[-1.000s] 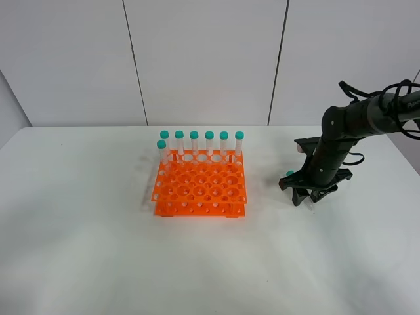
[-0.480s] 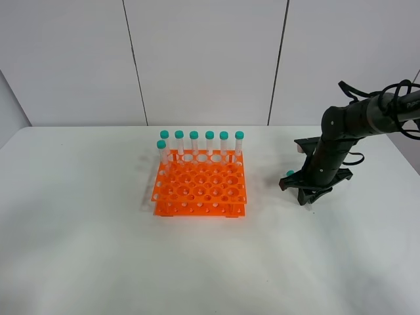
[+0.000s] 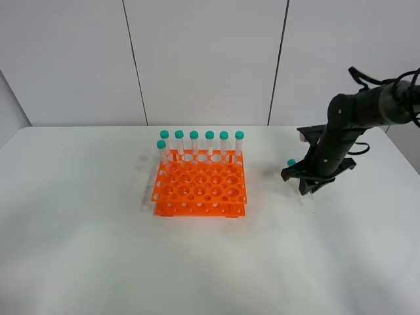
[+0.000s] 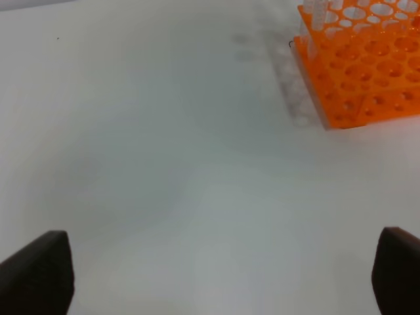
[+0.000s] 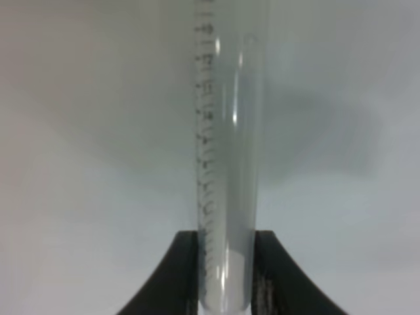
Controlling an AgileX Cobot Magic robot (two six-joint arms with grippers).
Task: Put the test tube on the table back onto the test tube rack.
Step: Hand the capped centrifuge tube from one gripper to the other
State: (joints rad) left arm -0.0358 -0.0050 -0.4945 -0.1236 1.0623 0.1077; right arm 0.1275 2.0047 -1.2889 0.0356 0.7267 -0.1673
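Observation:
My right gripper [image 3: 308, 182] is shut on the test tube, whose teal cap [image 3: 291, 163] sticks out to the left of the fingers. It holds the tube a little above the white table [image 3: 98, 249], to the right of the orange rack [image 3: 200, 187]. In the right wrist view the clear graduated tube [image 5: 226, 144] runs straight out from between the black fingers [image 5: 172, 279]. The rack holds several teal-capped tubes [image 3: 209, 143] in its back rows. My left gripper [image 4: 216, 272] is open over bare table, and the rack's corner [image 4: 367, 65] shows ahead of it.
The rack's front rows of holes [image 3: 197, 200] hold no tubes. Grey wall panels [image 3: 203, 59] stand behind the table's far edge. The left arm is outside the exterior high view.
My right gripper has risen from the table with the tube in it and shifted slightly toward the back. The rack and left gripper have not moved.

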